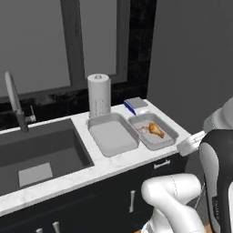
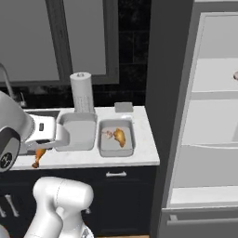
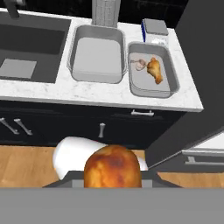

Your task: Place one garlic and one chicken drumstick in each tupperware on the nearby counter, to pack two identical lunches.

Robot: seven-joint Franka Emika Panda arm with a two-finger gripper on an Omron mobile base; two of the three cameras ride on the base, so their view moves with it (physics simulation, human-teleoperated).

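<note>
The gripper point(image 2: 41, 151) is clenched on a browned, glossy chicken drumstick point(image 3: 113, 168), held off the front of the white marble counter point(image 3: 100, 92). Two rectangular grey tubs with rounded corners sit side by side: the left tub point(image 3: 96, 59) bare, the right tub point(image 3: 152, 75) holding a drumstick point(image 3: 155, 70) and pale garlic point(image 3: 140, 64).

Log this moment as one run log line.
claw: shut on drumstick | right tupperware: garlic, drumstick inside | left tupperware: bare
</note>
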